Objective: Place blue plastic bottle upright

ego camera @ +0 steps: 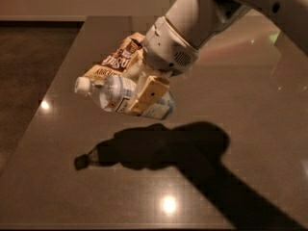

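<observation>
The blue plastic bottle (pixel 118 94) is clear with a white cap at its left end and a pale blue-and-white label. It lies nearly level, held in the air above the dark table (pixel 240 105); its shadow falls well below it. My gripper (pixel 144 94) is shut around the bottle's middle, its cream fingers (pixel 148 93) across the label. The white arm reaches in from the upper right.
A brown and cream snack bag (pixel 114 61) lies on the table behind the bottle, partly hidden by the gripper. The table's left edge runs close by, with dark floor (pixel 33 66) beyond it. A wall stands at the back.
</observation>
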Available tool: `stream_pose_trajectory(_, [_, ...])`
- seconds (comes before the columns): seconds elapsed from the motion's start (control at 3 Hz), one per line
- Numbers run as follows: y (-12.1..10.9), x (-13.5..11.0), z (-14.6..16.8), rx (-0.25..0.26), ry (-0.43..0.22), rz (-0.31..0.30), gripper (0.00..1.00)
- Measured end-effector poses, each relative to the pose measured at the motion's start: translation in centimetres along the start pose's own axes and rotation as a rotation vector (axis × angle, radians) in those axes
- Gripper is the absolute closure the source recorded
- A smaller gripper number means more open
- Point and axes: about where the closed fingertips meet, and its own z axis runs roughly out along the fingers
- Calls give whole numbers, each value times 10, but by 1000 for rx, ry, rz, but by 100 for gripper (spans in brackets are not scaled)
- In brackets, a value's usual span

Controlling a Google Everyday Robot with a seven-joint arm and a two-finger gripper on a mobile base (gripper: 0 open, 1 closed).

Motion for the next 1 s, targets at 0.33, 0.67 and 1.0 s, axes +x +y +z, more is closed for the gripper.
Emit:
stream_pose_trajectory(0.33, [-7, 3, -15, 22, -113, 66, 100])
stream_pose_trajectory(0.67, [-12, 7, -25, 31, -235, 120, 100])
stream_pose_trajectory(1.0, [-14, 11, -29, 40, -348, 168, 100])
